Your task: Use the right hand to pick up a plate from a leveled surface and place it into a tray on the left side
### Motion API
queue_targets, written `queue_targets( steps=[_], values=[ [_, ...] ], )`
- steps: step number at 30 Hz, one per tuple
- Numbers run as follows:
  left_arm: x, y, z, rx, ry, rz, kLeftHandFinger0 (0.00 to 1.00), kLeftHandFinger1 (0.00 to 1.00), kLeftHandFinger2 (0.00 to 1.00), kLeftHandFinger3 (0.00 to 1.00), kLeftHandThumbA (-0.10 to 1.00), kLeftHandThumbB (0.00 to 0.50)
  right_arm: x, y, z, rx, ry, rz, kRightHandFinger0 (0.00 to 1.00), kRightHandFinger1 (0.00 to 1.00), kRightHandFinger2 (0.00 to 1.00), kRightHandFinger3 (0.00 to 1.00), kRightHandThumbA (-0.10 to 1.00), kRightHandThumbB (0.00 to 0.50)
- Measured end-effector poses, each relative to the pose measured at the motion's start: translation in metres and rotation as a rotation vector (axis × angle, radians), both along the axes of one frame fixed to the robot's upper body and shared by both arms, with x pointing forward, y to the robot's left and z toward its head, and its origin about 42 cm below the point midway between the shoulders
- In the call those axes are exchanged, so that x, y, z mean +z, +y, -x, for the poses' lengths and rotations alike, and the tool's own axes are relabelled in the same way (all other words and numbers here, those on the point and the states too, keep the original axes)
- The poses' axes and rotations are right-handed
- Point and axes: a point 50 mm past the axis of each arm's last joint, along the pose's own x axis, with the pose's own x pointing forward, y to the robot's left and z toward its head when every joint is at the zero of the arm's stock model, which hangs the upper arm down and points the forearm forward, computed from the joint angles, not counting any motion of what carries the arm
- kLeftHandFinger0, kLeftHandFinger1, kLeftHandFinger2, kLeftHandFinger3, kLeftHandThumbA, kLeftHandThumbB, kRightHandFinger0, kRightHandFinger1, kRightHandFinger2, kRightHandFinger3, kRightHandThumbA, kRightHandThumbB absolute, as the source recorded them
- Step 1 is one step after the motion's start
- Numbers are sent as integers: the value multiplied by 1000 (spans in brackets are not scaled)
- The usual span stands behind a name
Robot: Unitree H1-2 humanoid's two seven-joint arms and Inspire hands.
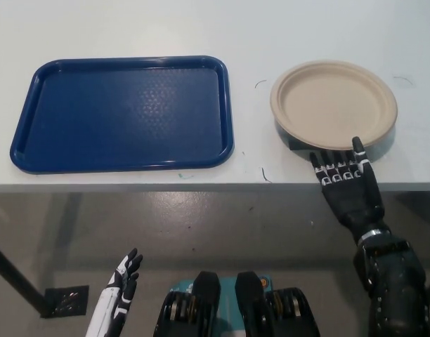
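1. Reaching from the lower right of the frame, the black right hand (347,184) lies flat at the table's front edge, its fingertips (357,145) at the near rim of the plate (334,104), some seemingly tucked beneath it; the fingers are stretched out and close on nothing.
2. That tan plate sits at the upper right, its near rim apparently propped on a small dark block (294,144), well apart from the blue tray (122,114), which fills the upper left with nothing in it.
3. Resting low at the bottom left, below table level, the white left hand (121,281) has its fingers loosely extended and holds nothing.
4. Risk, as I judge it: a light plate may skid away if pushed rather than pinched, and a thin rim grip could let it tilt or drop during the carry across.
5. Smooth and pale, the table (201,28) carries a few faint marks; grey floor shows beneath its front edge.
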Motion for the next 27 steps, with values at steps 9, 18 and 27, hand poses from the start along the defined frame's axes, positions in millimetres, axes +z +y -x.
queue_targets(
  steps=[9, 18, 27],
  values=[
    [-1, -1, 0, -3, 2, 1, 1000, 1000, 1000, 1000, 1000, 247, 13, -11, -22, 16, 93, 95, 0, 1, 338, 412, 347, 57],
    [0, -1, 0, -7, -2, 0, 1000, 1000, 1000, 1000, 1000, 234, 29, -14, -44, 42, 216, 137, 0, 112, 541, 754, 308, 59],
    [0, 0, 0, -12, -11, -3, 1000, 1000, 1000, 1000, 1000, 239, 35, -12, -42, 23, 252, 176, 0, 158, 555, 455, 224, 20]
  ],
)
